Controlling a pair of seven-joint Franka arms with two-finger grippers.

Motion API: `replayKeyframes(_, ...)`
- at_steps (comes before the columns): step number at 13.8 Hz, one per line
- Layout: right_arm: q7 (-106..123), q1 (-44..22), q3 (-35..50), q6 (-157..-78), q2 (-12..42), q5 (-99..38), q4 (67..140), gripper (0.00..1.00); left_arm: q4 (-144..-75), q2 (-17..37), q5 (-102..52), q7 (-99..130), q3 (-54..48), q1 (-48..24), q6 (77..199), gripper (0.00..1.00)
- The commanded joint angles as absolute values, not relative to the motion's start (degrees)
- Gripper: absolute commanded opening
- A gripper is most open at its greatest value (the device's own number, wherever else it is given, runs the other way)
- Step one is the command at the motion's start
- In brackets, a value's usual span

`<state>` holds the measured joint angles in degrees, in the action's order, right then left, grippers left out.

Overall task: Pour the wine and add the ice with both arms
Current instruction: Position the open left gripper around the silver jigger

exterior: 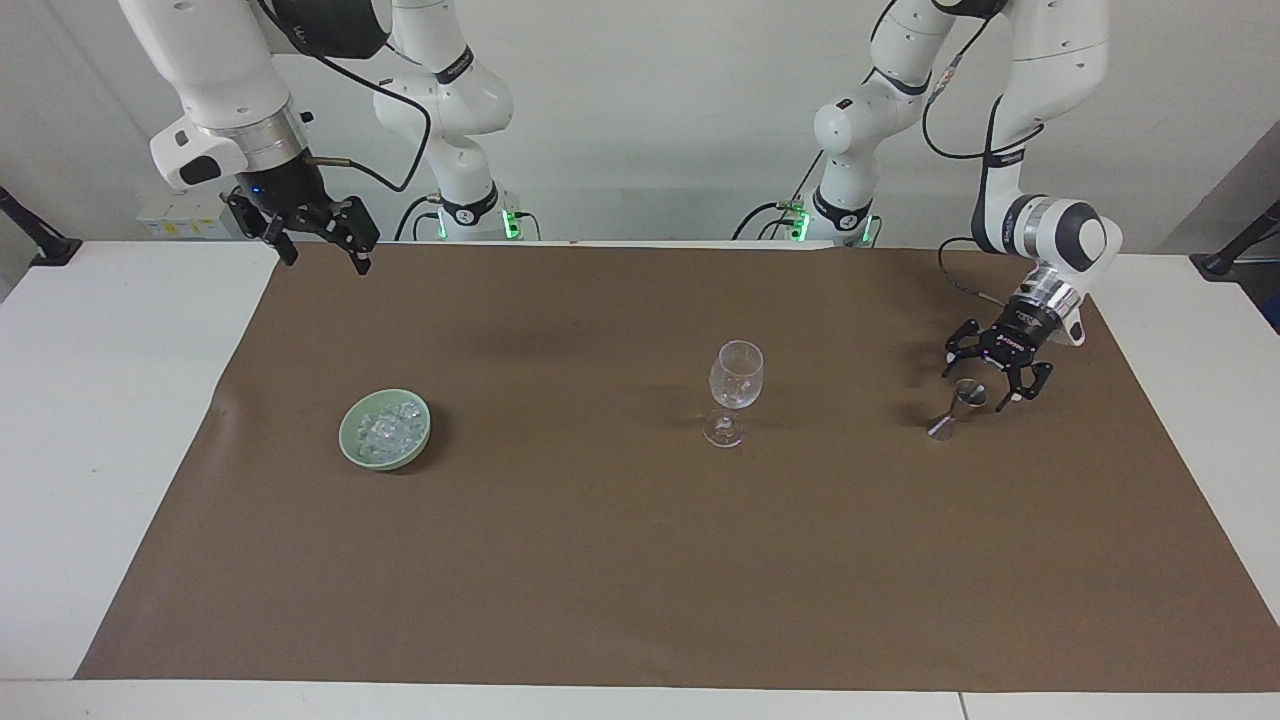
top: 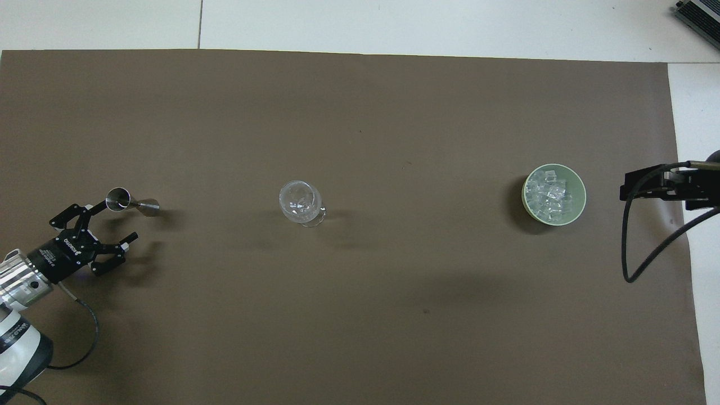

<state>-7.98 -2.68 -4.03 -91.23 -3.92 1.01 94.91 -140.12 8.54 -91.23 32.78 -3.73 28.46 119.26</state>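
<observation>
A white table (exterior: 100,420) carries a brown mat (exterior: 640,560) that covers most of it. The right arm waits, and the right gripper (exterior: 318,248) hangs with its fingers spread wide and empty over the mat's short edge, at the right arm's end. The left gripper (exterior: 987,378) is low over the mat at the left arm's end, jaws wide apart with nothing held, and the upper cup of a small steel jigger (exterior: 958,406) sits just past the tip of one finger. In the facing view the green bowl (exterior: 352,452) of ice (exterior: 388,426) lies at about 5 o'clock from the right gripper, well apart. An upright wine glass (exterior: 734,390) stands mid-mat, at about 9 o'clock from the jigger.
</observation>
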Motion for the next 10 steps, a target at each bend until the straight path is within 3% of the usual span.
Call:
replayKeyframes(1, -6.24, -2.29, -3.78, -90.97, -5.01, 0.53, 96.06, 1.0, -140.54, 9.4, -94.39, 31.11, -3.25, 27.42, 118.92, 1.0)
replayKeyframes(10, -6.24, -2.29, -3.78, -90.97, -5.01, 0.53, 96.06, 1.0, -140.45, 10.28, -97.29, 30.67, -3.25, 26.81, 116.28, 1.0)
